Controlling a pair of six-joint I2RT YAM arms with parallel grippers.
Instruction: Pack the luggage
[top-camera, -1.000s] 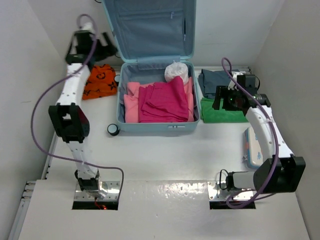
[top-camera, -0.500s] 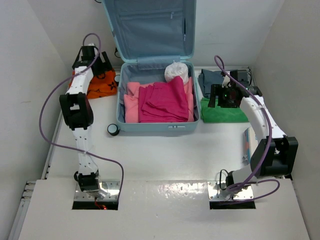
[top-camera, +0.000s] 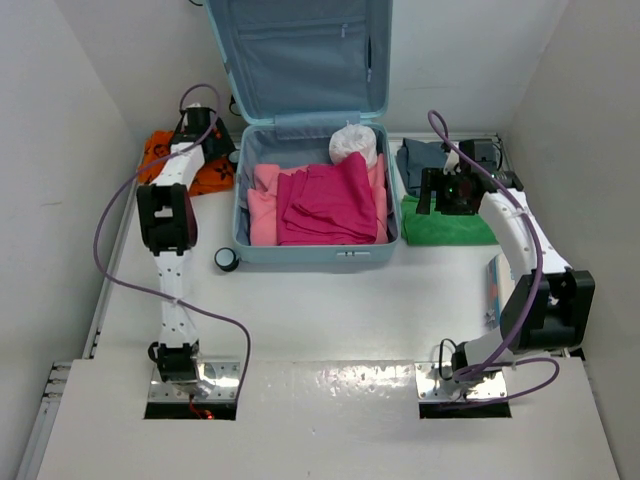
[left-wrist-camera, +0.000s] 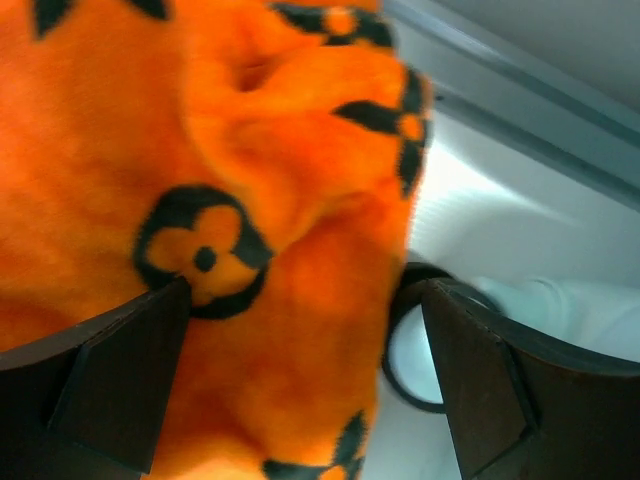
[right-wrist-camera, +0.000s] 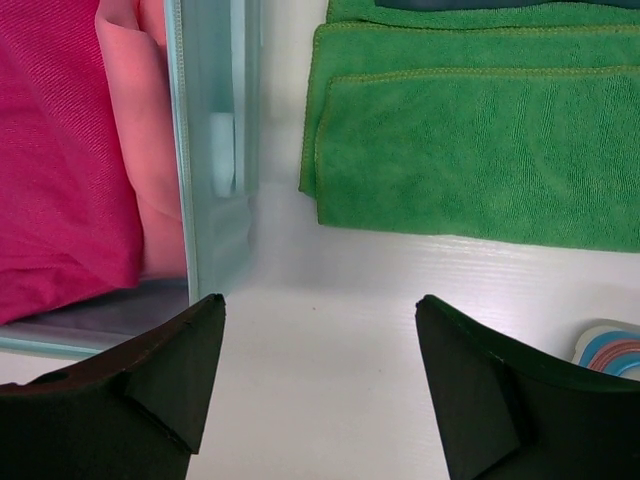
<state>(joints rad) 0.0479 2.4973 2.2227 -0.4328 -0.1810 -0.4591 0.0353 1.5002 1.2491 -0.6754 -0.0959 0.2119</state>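
the luggage (top-camera: 316, 253) sits at the upper centre of the top view, lying open on the table (top-camera: 330, 310), its lid (top-camera: 297, 60) standing up against the back wall. inside, a magenta cloth (top-camera: 328, 205) is spread over a pink cloth (top-camera: 262, 205), and a white bundle (top-camera: 353, 145) is tucked into the upper right corner of the shell. a black wheel (top-camera: 227, 259) shows at the lower left corner. over to the left of the luggage lies the orange cloth (top-camera: 158, 150) with black flower marks, and the left gripper (top-camera: 200, 140) is right down over it. on the left wrist view the left gripper (left-wrist-camera: 300, 330) is spread wide, fingers (left-wrist-camera: 110, 380) at either side and the orange cloth (left-wrist-camera: 250, 150) filling the gap between them, not pinched. whether the tips touch the fabric, can't tell. a dark ring peeks out past the cloth's right edge, too blurred to name. to the right of the luggage, a green towel (top-camera: 445, 228) lies flat, with a grey cloth (top-camera: 425, 158) just above it in the frame. the right gripper (top-camera: 445, 195) hangs over the towel's left end. its wrist view shows the right gripper (right-wrist-camera: 320, 340) parted with nothing between the fingers (right-wrist-camera: 150, 390), bare table below, the luggage wall (right-wrist-camera: 215, 150) upper left and the towel (right-wrist-camera: 480, 150) upper right. a box (top-camera: 497, 295) lies at the right edge, near the right arm.
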